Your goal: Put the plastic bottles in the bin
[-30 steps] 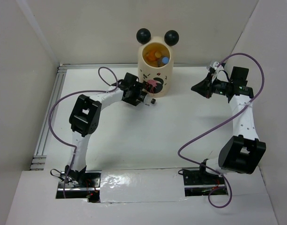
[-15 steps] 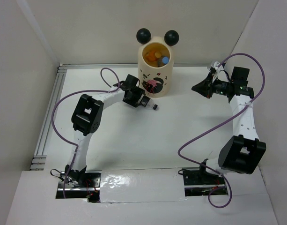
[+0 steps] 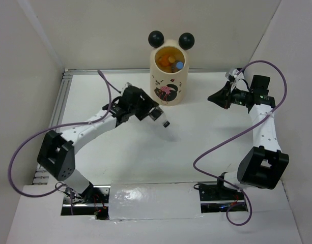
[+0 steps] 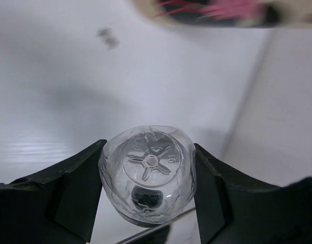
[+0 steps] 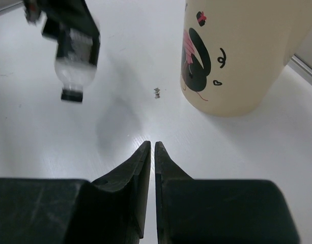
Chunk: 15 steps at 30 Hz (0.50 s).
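**Clear bottle gripped by the left arm, just in front of the bin**

Clear plastic, black cap: the clear bottle (image 3: 161,118) sits clamped between the two fingers (image 4: 77,180) of the left gripper (image 3: 154,114). They press on opposite sides of its body. The left wrist view looks straight at its moulded base (image 4: 148,170). The bottle tilts with its cap (image 3: 166,124) pointing down and to the near right, and it hangs off the table (image 3: 206,137), casting a soft shadow on the white surface beneath.

Just beyond it, on the far side, stands the bin (image 3: 170,81), upright, cream, with two black ball ears on the rim and a pink-and-black cartoon on the front. Other bottles (image 3: 173,61) already lie inside, their orange and blue caps showing.

To the right, well apart from the bin, the right gripper (image 3: 213,96) hovers with its jaws closed on nothing, tips pointing left toward the bin. A small dark speck (image 5: 157,92) lies on the table near the bin's base.
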Motion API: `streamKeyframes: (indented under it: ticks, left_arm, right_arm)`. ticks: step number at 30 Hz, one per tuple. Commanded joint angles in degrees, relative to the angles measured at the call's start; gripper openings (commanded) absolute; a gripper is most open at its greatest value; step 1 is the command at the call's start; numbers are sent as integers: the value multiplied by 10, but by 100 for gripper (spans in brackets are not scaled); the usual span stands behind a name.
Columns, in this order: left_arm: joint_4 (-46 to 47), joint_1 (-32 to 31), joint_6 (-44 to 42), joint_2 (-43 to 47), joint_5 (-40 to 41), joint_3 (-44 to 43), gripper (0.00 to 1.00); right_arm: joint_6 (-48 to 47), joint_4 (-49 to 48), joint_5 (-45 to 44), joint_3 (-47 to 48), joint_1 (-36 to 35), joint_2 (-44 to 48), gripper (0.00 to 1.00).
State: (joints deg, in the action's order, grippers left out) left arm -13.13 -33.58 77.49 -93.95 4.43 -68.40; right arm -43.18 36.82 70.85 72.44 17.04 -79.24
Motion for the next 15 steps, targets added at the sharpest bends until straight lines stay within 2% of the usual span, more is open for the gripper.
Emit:
streamKeyframes:
  ticks: [1,2,8,11,12,13,15]
  left_arm:
    - [82,3,-56,67,80,-73,0]
    - [90,3,-56,67,94,-74,0]
    - [173,3,-181,-10,173,-249,0]
    - [230,-10,-304,-67,206,-363,0]
    - [231,-15,-305,-82,206,-364,0]
    - [238,-15,-360,-97,214,-411,0]
    - [261,-29,-420,-130,230,-456,0]
  right_arm:
    - [-5,9,19,-11,4,18,15]
    - [-5,9,19,-11,4,18,15]
    - [-44,44,19,-11,4,24,15]
    - [-57,52,14,-22,4,36,15]
    - [-57,52,14,-22,4,36,15]
    - [-57,57,14,-27,4,41,15]
    - [-62,57,14,-34,9,41,15]
